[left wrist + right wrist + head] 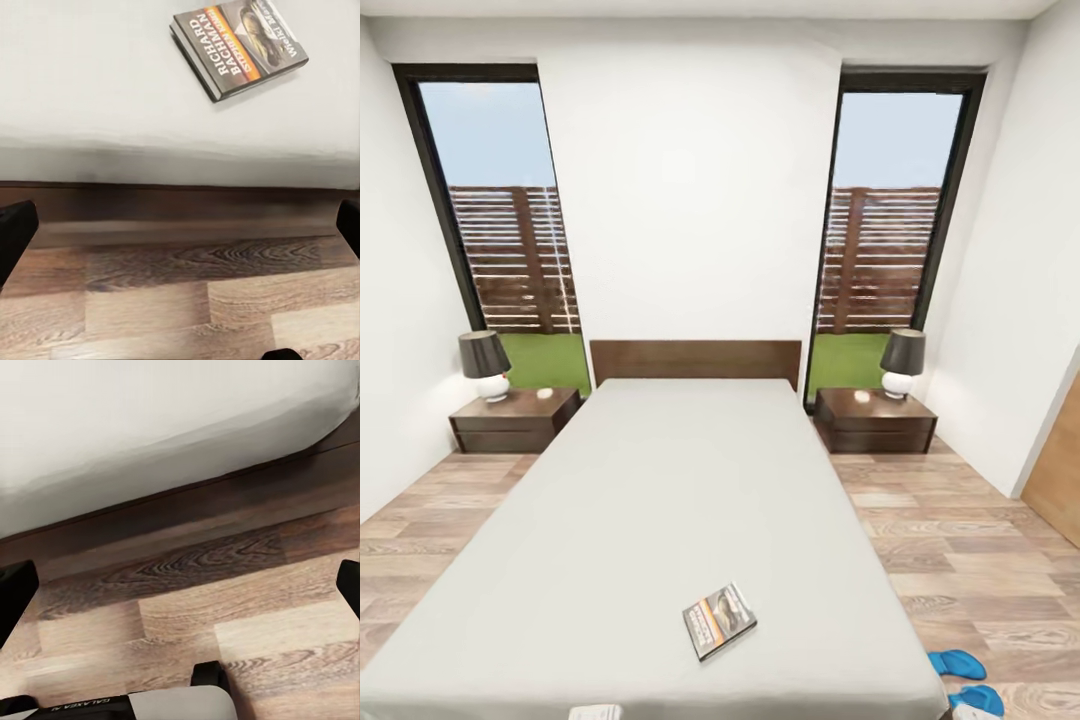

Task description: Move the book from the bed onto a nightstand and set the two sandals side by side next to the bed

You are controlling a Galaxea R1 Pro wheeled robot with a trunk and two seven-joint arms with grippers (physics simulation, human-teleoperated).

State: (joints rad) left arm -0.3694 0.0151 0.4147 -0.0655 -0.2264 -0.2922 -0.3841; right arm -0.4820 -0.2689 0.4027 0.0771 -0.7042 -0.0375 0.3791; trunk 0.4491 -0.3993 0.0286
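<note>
Small dark paperback book (pixel 719 620) with orange band — flat on pale grey-white mattress of large low bed (pixel 660 500), near foot end. Two bright blue flip-flop sandals (pixel 958 664) on brown wood-plank floor (pixel 960 560), beside bed's right foot corner. Dark brown two-drawer nightstands (pixel 515 420) flanking headboard. Left gripper (pixel 180 225), right gripper (pixel 180 592) — fingers spread wide, holding nothing, above floor at bed edge.

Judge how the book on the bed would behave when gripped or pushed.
The book looks fairly thick, so probably firm and hardly bendy. Lying flat on the soft mattress, it offers some edge, and would likely slide rather than tip.
</note>
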